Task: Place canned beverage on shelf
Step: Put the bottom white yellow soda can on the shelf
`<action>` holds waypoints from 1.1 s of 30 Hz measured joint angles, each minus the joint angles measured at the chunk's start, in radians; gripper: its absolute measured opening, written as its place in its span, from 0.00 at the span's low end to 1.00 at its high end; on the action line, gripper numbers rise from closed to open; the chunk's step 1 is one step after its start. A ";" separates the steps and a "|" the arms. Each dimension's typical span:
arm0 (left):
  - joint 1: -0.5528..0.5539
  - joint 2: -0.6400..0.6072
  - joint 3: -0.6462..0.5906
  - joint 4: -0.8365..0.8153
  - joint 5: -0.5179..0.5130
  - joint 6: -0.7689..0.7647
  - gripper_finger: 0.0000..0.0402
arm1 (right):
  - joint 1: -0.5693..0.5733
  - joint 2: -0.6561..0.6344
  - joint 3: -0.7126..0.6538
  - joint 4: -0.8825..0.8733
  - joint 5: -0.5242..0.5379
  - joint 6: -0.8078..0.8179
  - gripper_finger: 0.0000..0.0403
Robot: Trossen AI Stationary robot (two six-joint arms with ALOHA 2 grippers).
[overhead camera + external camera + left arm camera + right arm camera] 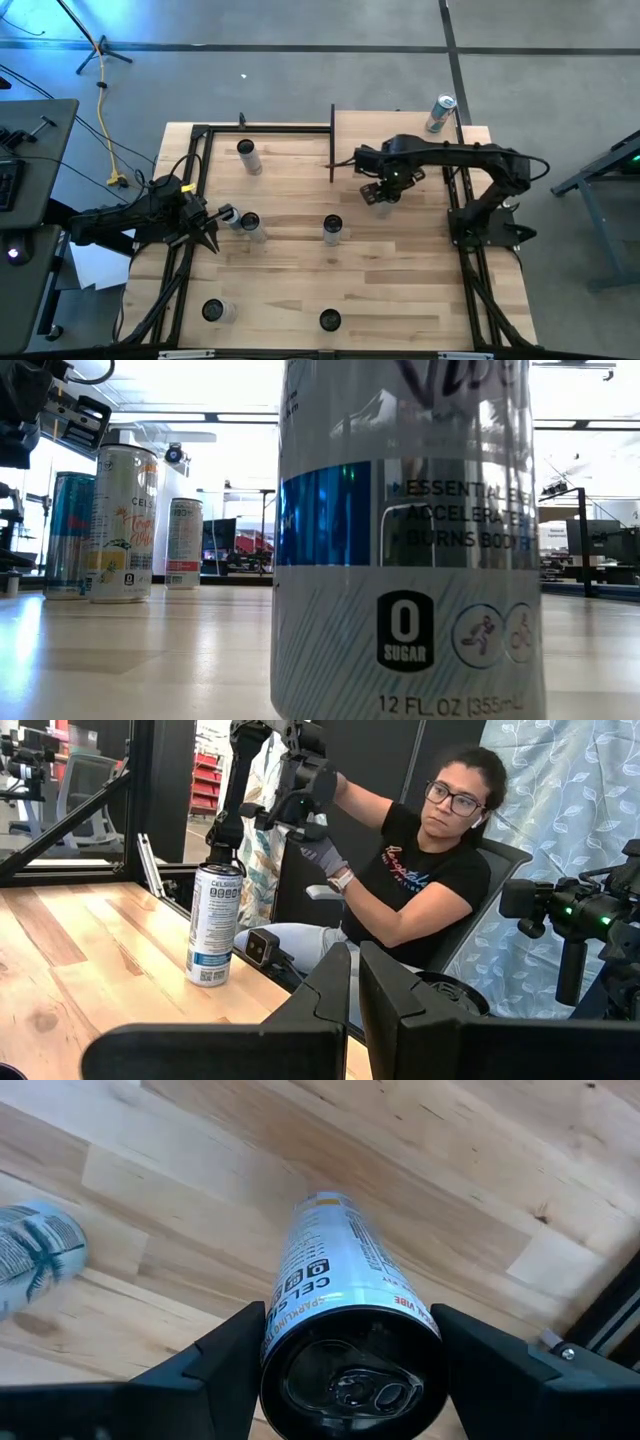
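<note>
My right jaws (345, 1365) clamp a can (345, 1295) above the bench (400, 290); my left jaws (352, 1010) rest clenched, empty

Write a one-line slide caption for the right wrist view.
Right gripper clasps an upright beverage can near its top, above the wooden tabletop.

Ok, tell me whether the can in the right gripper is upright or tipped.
Upright, it seems. The right gripper is closed on the can, fingers on either side; the right wrist view looks down on its top, and its body runs towards the table.
</note>
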 joint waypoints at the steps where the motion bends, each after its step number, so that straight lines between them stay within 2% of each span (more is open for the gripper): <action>1: 0.000 0.000 0.000 0.000 0.000 0.000 0.01 | -0.004 0.002 0.000 0.000 0.000 -0.008 0.62; 6: 0.000 0.000 0.000 0.000 0.000 0.000 0.01 | -0.009 -0.004 -0.003 0.017 0.003 -0.011 0.63; 11: 0.000 0.000 0.000 0.000 0.000 0.000 0.01 | 0.016 -0.015 -0.006 0.027 0.012 0.043 0.69; 22: 0.000 0.000 0.000 0.000 0.000 0.000 0.01 | 0.127 -0.046 -0.007 0.011 0.060 0.139 0.80; 25: 0.000 0.000 0.000 0.000 0.000 0.000 0.01 | 0.201 -0.077 -0.007 0.007 0.123 0.219 0.82; 28: 0.000 0.000 0.000 0.000 0.000 0.000 0.01 | 0.305 -0.096 -0.007 -0.004 0.228 0.326 0.83; 33: 0.000 0.000 0.000 0.000 0.000 0.000 0.01 | 0.493 -0.083 -0.007 -0.050 0.469 0.557 0.83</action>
